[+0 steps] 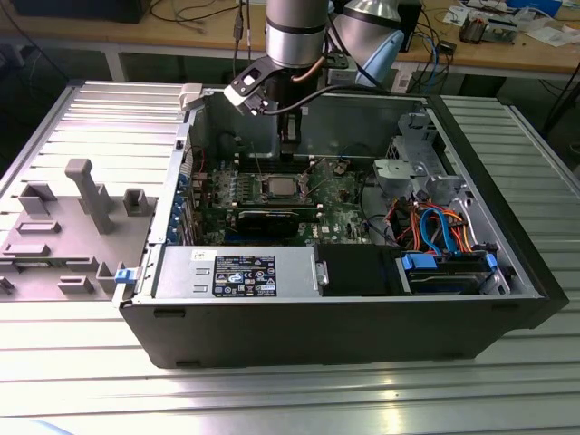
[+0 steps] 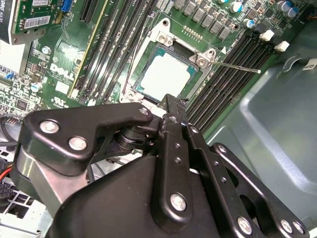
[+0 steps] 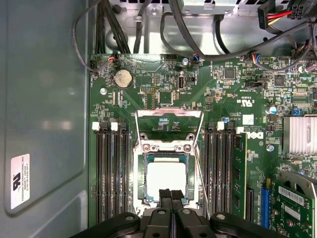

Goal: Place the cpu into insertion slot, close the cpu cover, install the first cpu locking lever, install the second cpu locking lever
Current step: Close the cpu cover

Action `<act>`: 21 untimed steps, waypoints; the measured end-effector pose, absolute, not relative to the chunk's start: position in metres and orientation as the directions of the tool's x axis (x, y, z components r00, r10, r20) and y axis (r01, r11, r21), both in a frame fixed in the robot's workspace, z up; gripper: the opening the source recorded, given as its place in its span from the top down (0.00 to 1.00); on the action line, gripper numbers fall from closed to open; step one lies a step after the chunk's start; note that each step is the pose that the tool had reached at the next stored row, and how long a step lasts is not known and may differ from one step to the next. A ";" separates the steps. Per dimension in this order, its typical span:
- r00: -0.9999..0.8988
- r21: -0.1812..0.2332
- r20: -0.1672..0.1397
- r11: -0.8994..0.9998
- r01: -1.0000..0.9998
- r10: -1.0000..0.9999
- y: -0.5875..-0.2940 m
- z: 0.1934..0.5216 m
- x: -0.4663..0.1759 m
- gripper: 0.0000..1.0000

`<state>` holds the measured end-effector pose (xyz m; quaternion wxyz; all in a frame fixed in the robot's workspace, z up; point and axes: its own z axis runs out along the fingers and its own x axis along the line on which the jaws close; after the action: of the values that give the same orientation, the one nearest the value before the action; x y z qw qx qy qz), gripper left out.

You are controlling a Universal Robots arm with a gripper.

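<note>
Ribbed metal table (image 1: 272,399) spreads wide around one open computer case (image 1: 317,331), with bare surface along the case's near wall. At the exterior view's left, one grey fixture tray (image 1: 63,227) lies beside the case. Inside the near wall sit one grey power supply (image 1: 236,272) and one blue-fronted drive bay (image 1: 449,272), which crowd that edge. Beyond them lies the green motherboard (image 1: 335,195).

One cpu (image 3: 166,178) lies flat in its socket, silver top up. Rows of long black slots hem it in on two sides. One cpu cover (image 3: 168,112) stands swung open past the socket's right edge, the board visible through its window. In the second wrist view, one thin lever rod (image 2: 233,65) juts out from a socket corner.

One hand (image 3: 171,193) reaches down into the case, its two fingers pressed together with nothing between them. The tips sit over the cpu's edge, and I cannot tell whether they touch it. The grey case wall (image 2: 267,109) rises close beside the hand. Farther back, one wooden bench (image 1: 507,54) is strewn with cables.
</note>
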<state>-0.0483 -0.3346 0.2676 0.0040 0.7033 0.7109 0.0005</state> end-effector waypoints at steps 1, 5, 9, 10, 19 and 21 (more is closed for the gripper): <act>-0.011 0.006 -0.005 0.011 1.000 1.000 -0.335 0.268 -0.048 0.89; -0.011 0.006 -0.005 0.011 1.000 1.000 -0.335 0.268 -0.047 0.89; -0.011 0.006 -0.005 0.011 1.000 1.000 -0.335 0.268 -0.046 0.89; -0.011 0.006 -0.005 0.011 1.000 1.000 -0.335 0.268 -0.046 0.89; -0.011 0.006 -0.005 0.011 1.000 1.000 -0.335 0.271 -0.046 0.89; -0.011 0.006 -0.005 0.011 1.000 1.000 -0.335 0.274 -0.046 0.89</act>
<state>-0.0461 -0.3346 0.2737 0.0041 0.7033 0.7108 0.0004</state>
